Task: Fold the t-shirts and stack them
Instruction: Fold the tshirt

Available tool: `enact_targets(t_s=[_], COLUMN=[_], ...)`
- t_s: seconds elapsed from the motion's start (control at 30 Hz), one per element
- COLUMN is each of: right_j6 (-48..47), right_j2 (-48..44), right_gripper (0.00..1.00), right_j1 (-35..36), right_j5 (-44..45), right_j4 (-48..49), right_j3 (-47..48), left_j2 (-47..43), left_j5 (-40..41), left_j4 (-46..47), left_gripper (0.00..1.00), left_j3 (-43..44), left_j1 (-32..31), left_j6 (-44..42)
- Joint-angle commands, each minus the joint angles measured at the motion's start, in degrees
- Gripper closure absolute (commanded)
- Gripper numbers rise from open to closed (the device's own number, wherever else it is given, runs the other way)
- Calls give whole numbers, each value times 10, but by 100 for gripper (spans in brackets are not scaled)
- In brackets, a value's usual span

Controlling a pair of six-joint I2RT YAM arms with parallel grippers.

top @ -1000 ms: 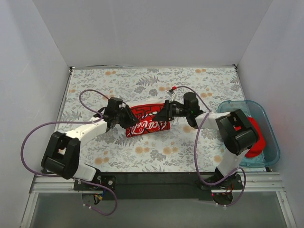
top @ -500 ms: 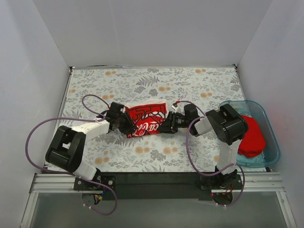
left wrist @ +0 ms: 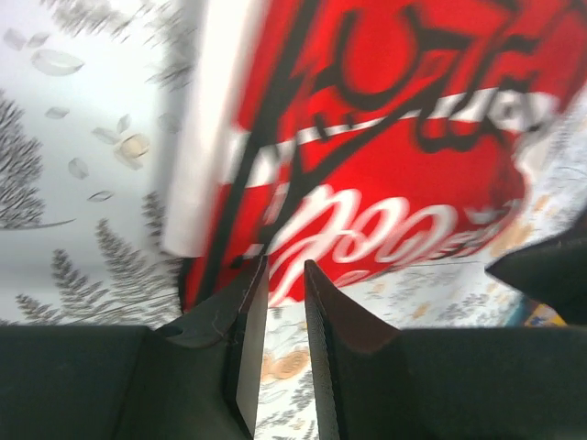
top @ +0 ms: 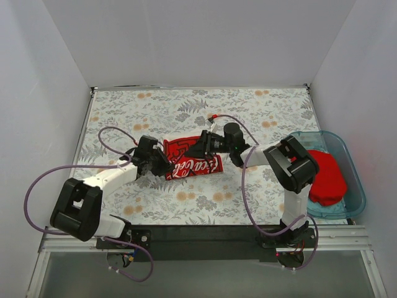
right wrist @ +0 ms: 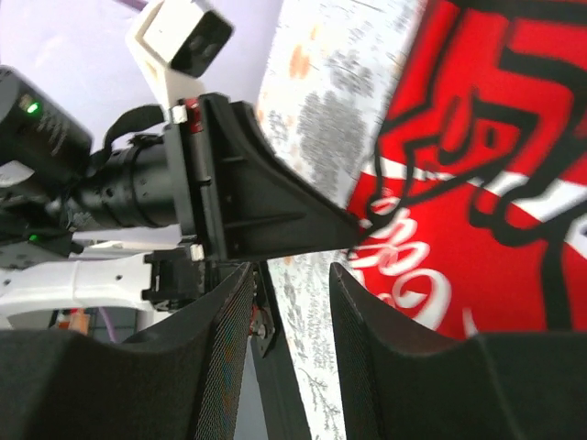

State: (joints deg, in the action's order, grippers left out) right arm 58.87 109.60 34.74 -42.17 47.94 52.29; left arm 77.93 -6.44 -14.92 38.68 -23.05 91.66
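Note:
The white t-shirt with the large red-and-white print lies folded in a small bundle at the table's middle. It also shows in the left wrist view and in the right wrist view. My left gripper sits low at the bundle's left edge. Its jaws stand narrowly apart with only tablecloth between them. My right gripper is over the bundle's middle. It is open and empty. The plain red t-shirt lies bunched in the blue tub.
The translucent blue tub stands at the table's right edge, beside the right arm's elbow. A floral cloth covers the table. White walls close in the left, far and right sides. Purple cables loop from both arms.
My right gripper has moved from the shirt's right edge left to over its middle. My left gripper has drawn slightly back and down at the left edge. The bundle looks flatter.

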Motion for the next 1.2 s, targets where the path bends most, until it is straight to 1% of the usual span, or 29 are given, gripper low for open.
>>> enact_targets(t_s=[0.0, 0.13, 0.23, 0.33, 0.37, 0.43, 0.47, 0.53, 0.57, 0.6, 0.67, 0.7, 0.8, 0.83, 0.93, 1.07, 1.17], right_j6=[26, 24, 23, 14, 12, 12, 12, 17, 19, 19, 20, 19, 16, 15, 12, -13, -19], right_j2=[53, 96, 90, 63, 54, 34, 30, 27, 31, 34, 52, 67, 101, 111, 148, 177, 179], right_gripper=[54, 56, 56, 56, 56, 56, 56, 56, 56, 56, 56, 55, 55, 56, 56, 56, 56], right_j1=[3, 1, -8, -23, -29, -48, -55, -78, -85, -101, -114, -128, -147, -151, -165, -174, -178], right_j5=[41, 61, 56, 31, 23, 6, 3, -9, -12, -15, -14, -11, -1, -1, 9, 25, 17], right_j4=[9, 7, 5, 4, 4, 4, 4, 3, 2, 0, 0, 0, -5, -10, -17, -43, -56], right_j3=[-9, -42, -62, -41, -34, -15, 5, 26, 50, 61, 88, 97, 123, 128, 142, 140, 140], left_j2=[14, 24, 7, -29, -45, -52, -52, -28, -14, 20, 59, 105, 171, 206, 256, 303, 309], left_j5=[-4, -16, -20, -18, -20, -37, -43, -58, -69, -74, -81, -87, -96, -93, -86, -96, -107], left_j4=[1, 2, 2, 9, 16, 44, 54, 88, 100, 123, 143, 163, 172, 171, 171, 168, 158], left_gripper=[79, 80, 81, 81, 81, 81, 81, 81, 81, 81, 81, 81, 82, 82, 82, 82, 82], left_j3=[-37, -56, -62, -59, -57, -48, -33, -12, 15, 30, 77, 96, 152, 161, 178, 182, 185], left_j1=[2, 17, 30, 40, 50, 66, 84, 101, 113, 118, 124, 126, 133, 135, 148, 164, 169], left_j6=[38, 58, 62, 61, 60, 54, 47, 43, 41, 40, 35, 34, 25, 22, 19, 22, 21])
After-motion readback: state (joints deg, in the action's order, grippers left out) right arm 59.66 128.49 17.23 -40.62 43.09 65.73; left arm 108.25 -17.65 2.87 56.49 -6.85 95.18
